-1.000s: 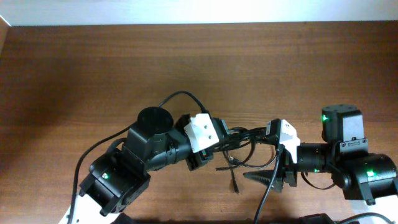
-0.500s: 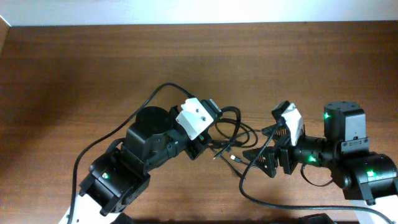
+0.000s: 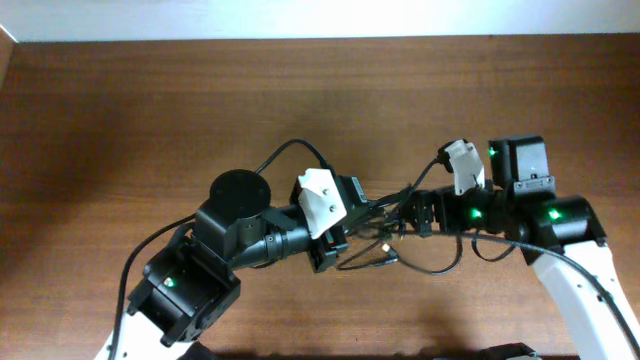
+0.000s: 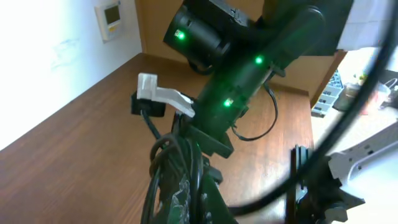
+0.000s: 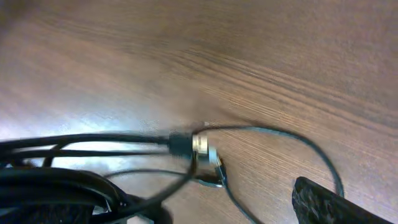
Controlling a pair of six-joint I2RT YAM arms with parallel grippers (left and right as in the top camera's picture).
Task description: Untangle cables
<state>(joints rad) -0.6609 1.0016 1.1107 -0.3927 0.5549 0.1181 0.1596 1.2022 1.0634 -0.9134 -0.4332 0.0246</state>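
Scene: Two robot hands meet over a knot of cables [image 3: 392, 232] near the middle of a wooden tabletop [image 3: 150, 110].
Cables: Thin black cords bunch between the hands. A slack loop trails off toward 4 o'clock, and a metal-tipped plug [image 5: 202, 152] hangs above the wood.
Left hand: The left hand [image 3: 352, 222] reaches in from 8 o'clock. Cords are heaped over one of its fingers in the wrist view, and it pinches them.
Right hand: The right hand [image 3: 412, 212] comes in from 3 o'clock, spread wide. One finger [image 5: 323, 202] stands off the strands, and nothing is clamped.
Step in hand: Probably singling out one strand to draw free.
Doing it well: Close on a single cord near the plug, not the bunch. Then pull slowly toward 3 o'clock while the other side anchors, stopping if the loop tightens.
Edges: The far edge runs along 12 o'clock, well apart from the knot.
Open room: There is broad wood from 9 through 1 o'clock. Toward 6 o'clock the left arm [image 3: 190, 285] and right arm [image 3: 560, 225] crowd the space.
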